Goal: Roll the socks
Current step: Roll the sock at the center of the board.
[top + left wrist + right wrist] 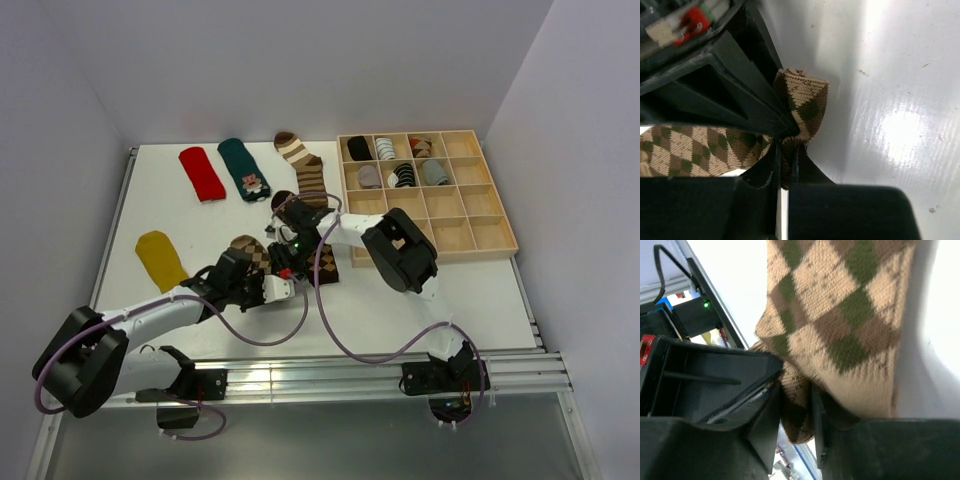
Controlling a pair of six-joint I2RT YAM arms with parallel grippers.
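A glossy white table [420, 310] sits between pale lavender walls [300, 60], with metal rails [340, 375] along its near edge.

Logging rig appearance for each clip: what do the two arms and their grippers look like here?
The left arm and right arm have white links between bulky black joint housings. A purple cable loops loosely along each. The left gripper and right gripper are black, with flat angular fingers. A small red-and-white connector shows beside them.
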